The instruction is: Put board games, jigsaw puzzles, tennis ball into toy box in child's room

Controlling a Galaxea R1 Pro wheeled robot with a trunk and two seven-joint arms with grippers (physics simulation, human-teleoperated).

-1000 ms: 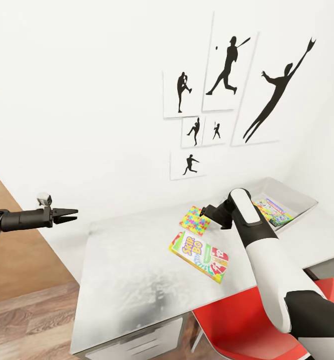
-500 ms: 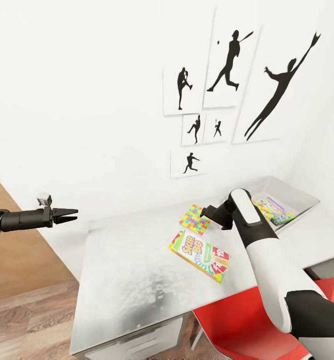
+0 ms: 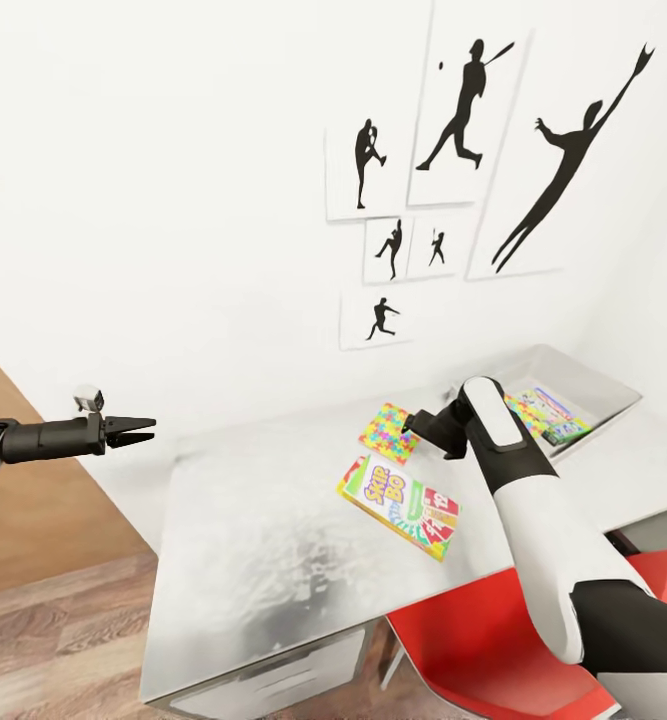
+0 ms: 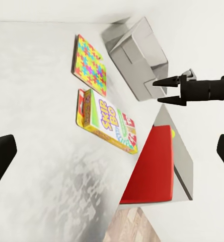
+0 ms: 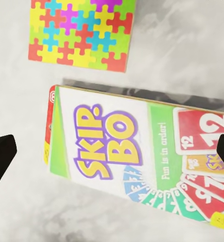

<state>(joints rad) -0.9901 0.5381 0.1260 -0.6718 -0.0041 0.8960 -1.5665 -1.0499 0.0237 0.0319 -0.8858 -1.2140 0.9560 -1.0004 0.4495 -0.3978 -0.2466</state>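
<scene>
The green, yellow and red "Skip-Bo" game box (image 5: 137,156) lies flat on the light grey table (image 3: 253,540), under the wide-open right gripper (image 5: 112,151). Next, it must be gripped and lifted into the grey toy box (image 3: 603,395). The left gripper (image 3: 143,430) is held open, empty.

Bright, even, diffuse light fills every view. The table (image 3: 253,540) top shows mottled grey reflections. The Skip-Bo box (image 5: 137,156) casts a soft shadow towards 12 o'clock. The wrist views are slightly soft; the head view leans at its edges.
</scene>
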